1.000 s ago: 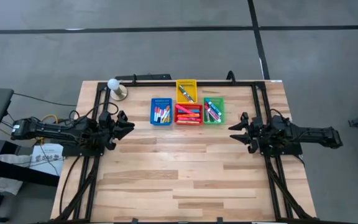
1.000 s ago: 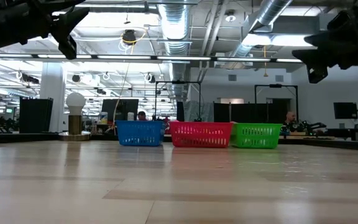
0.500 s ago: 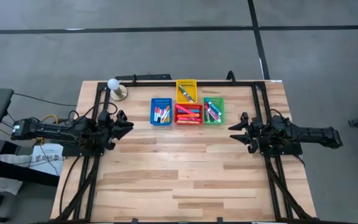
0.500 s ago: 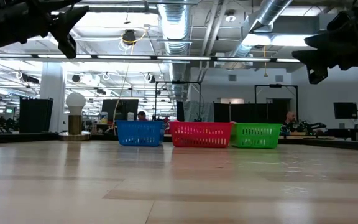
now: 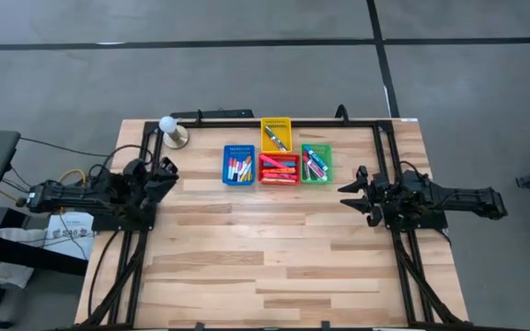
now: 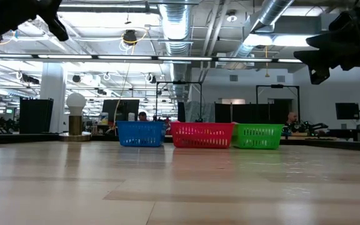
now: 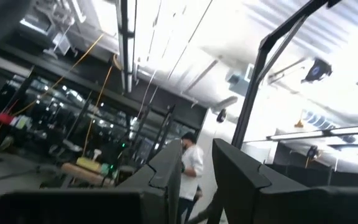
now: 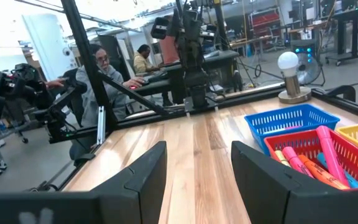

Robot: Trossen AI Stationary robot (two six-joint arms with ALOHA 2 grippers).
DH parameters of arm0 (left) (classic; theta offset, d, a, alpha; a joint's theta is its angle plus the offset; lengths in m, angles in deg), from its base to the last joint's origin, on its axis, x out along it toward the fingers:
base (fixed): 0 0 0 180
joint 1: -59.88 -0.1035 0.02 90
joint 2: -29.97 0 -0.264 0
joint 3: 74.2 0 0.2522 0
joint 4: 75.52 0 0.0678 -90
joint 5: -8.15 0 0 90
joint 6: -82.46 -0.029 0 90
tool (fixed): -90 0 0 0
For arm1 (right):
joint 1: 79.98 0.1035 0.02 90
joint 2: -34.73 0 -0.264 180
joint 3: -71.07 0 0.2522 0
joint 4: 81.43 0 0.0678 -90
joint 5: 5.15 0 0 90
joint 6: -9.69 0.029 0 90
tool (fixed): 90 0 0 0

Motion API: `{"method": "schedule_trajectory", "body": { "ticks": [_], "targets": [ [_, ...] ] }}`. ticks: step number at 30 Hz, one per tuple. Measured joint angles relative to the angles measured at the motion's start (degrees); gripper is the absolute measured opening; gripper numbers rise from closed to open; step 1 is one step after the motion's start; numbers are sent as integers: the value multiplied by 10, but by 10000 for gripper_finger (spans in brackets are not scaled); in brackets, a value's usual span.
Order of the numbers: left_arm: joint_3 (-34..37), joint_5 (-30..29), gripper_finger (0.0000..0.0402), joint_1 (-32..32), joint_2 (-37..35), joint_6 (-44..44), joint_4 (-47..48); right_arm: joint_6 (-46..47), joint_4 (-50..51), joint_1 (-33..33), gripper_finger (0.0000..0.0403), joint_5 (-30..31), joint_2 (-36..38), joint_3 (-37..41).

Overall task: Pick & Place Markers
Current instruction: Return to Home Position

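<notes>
The markers lie in four small bins near the table's far edge: some in the blue bin (image 5: 238, 165), several in the red bin (image 5: 279, 170), some in the green bin (image 5: 316, 163) and one or two in the yellow bin (image 5: 276, 134) behind them. Pink and orange markers (image 8: 309, 163) show in the right wrist view. My left gripper (image 5: 161, 173) hovers open over the table's left side, tipped up toward the ceiling (image 7: 197, 180). My right gripper (image 5: 351, 194) hovers open at the right side, level, pointing across the table past the bins (image 8: 197, 180). Neither holds anything.
A bulb-shaped lamp (image 5: 171, 129) stands at the far left corner, close to my left gripper. Black frame rails (image 5: 380, 156) run along the far, left and right edges. Bare wood (image 5: 265, 248) fills the near half. People sit at desks (image 8: 101, 78) beyond the table.
My left arm has drawn back toward the table's left edge and tipped its gripper upward, so it has slid further out at the upper left corner of the low view. The right arm, the bins and the markers have stayed put.
</notes>
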State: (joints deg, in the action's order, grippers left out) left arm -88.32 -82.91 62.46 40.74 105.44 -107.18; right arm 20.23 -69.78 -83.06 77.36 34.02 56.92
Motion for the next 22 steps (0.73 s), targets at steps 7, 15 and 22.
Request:
{"method": "schedule_trajectory", "body": {
  "ticks": [7,15,22],
  "targets": [
    [0,0,90,0,-61,0,4,0,1,1,169,0,0,0],
    [0,0,90,-6,-107,0,9,0,1,1,169,0,5,0],
    [0,0,90,-6,-107,0,30,0,1,1,169,0,4,0]
  ]
}}
